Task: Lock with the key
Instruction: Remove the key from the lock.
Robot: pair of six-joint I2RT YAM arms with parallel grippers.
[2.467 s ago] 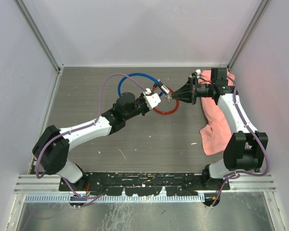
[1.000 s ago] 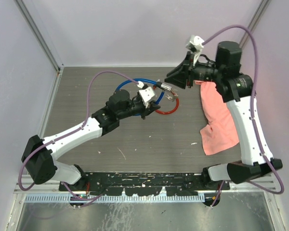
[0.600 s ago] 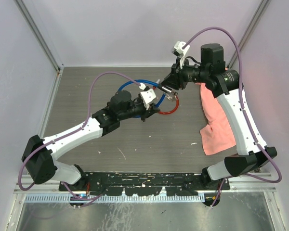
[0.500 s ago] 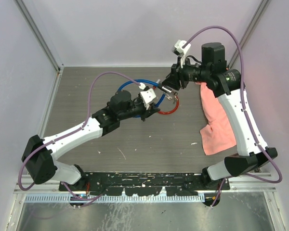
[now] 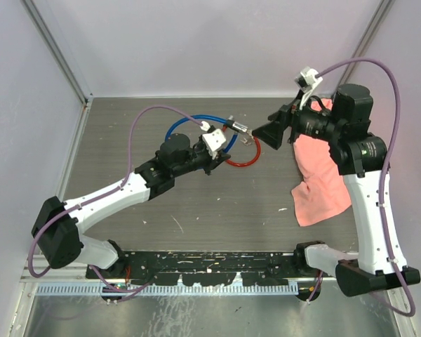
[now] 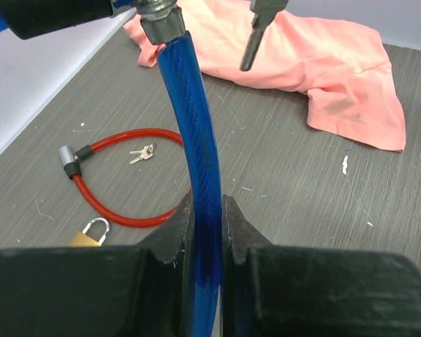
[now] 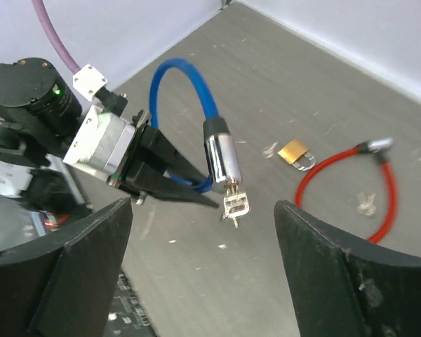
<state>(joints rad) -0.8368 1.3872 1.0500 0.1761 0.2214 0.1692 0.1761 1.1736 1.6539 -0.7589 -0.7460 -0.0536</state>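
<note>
Blue cable lock [image 6: 200,175] pinched in the left pincer [image 6: 205,214], key [image 7: 235,206] hanging at its barrel [image 7: 221,158].
Right pincer [image 5: 270,133], spread wide, faces the key nearby; best to grip its bow squarely, then twist.

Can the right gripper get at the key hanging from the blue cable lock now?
Probably yes: the right gripper is open and faces the key on the blue cable lock, nothing seen between them.
</note>
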